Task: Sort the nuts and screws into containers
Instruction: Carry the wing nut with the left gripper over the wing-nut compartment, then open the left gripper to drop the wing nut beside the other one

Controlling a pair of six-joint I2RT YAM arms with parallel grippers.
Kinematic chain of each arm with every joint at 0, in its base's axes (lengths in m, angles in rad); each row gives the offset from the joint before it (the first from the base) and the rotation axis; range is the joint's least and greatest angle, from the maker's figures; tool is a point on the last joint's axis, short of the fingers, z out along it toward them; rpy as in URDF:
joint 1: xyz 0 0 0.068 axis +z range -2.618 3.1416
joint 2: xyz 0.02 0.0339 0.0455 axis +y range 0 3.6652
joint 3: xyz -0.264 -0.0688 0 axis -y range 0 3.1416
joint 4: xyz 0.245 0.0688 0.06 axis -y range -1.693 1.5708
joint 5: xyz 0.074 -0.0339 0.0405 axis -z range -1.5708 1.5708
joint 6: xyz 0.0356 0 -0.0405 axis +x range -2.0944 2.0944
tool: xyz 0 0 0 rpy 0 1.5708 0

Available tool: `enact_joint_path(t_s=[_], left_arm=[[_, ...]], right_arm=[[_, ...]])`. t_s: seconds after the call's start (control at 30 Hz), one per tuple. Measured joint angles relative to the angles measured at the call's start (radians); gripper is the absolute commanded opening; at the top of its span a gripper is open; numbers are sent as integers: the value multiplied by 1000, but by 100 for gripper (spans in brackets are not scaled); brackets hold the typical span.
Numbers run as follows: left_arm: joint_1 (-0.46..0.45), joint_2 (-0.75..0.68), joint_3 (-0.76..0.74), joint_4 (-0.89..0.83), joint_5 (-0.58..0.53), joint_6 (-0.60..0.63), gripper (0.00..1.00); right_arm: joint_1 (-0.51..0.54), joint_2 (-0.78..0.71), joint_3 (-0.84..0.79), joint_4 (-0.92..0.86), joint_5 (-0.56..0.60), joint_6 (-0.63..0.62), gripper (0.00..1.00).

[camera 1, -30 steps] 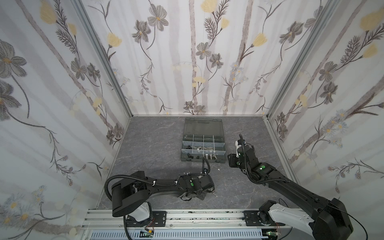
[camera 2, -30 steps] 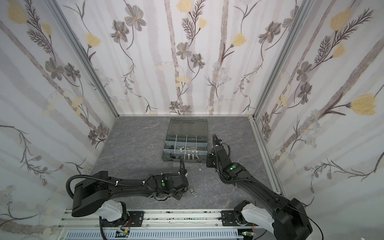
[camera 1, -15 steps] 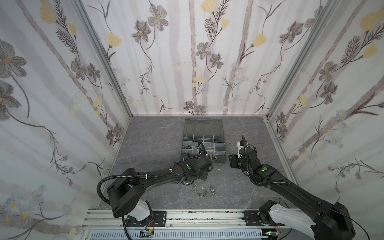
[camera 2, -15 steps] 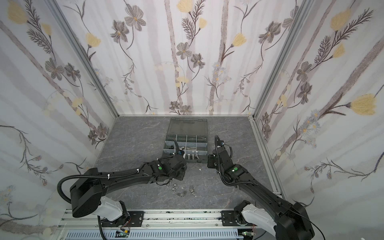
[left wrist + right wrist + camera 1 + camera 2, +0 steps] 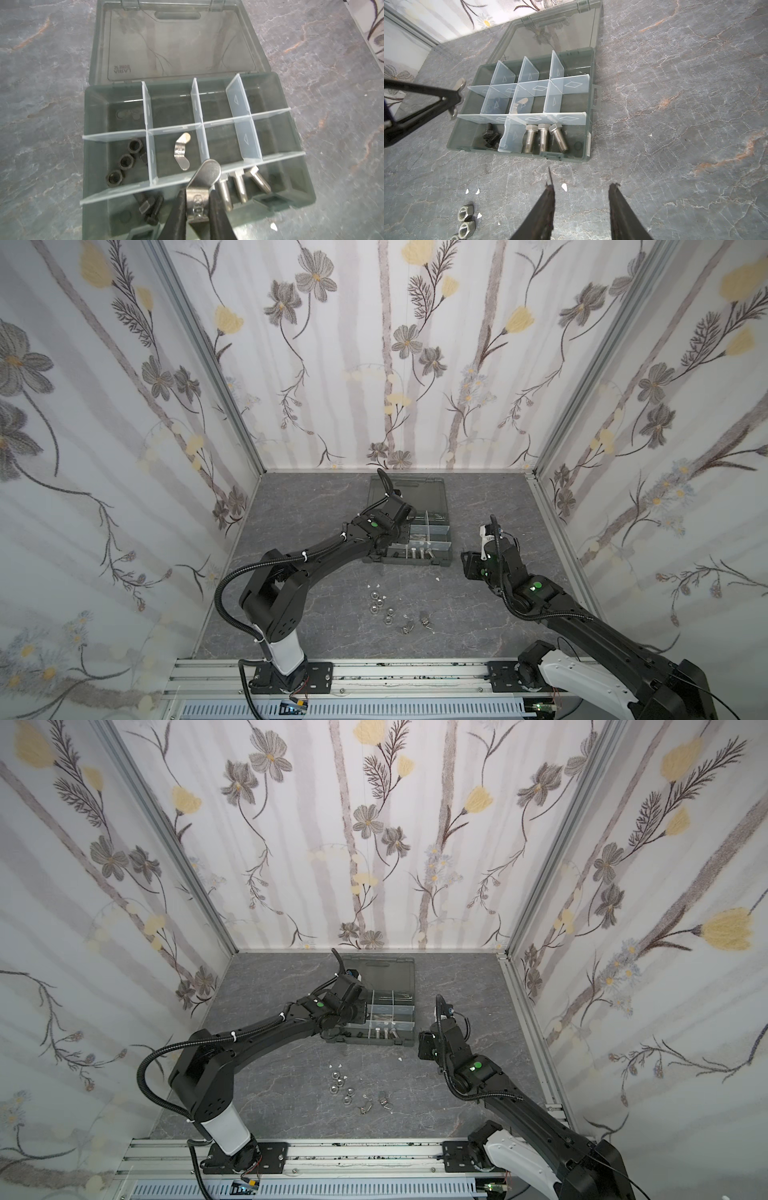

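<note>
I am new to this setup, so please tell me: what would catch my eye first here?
The left jaws pinch a silver wing nut over the open organiser case, far back on the grey table. Loose silver hex nuts lie nearer the arm bases.

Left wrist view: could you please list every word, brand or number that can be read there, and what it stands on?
"AIRAL", roughly, embossed on the organiser case lid, seen from its inner side.
Small characters just above that word: illegible.
Stamp on the gripped wing nut: blurred, unreadable.
Stamp on the wing nut in its cell: too small to read.
</note>
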Motion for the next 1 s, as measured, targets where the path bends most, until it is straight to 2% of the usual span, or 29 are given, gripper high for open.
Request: enact_joint_path(t_s=[0.43,0.53,0.7,1.0], left_arm=[[53,169,104,1,50,16,18],[53,180,104,1,60,16,23],[57,192,104,2,60,13,39],[60,192,95,6,59,0,41]], right_arm=[[-1,-49,-37,-2,2,14,44],[-2,-51,-39,-3,2,14,44],[-2,-50,-39,-3,2,14,44],[-3,-50,-39,-3,2,14,44]])
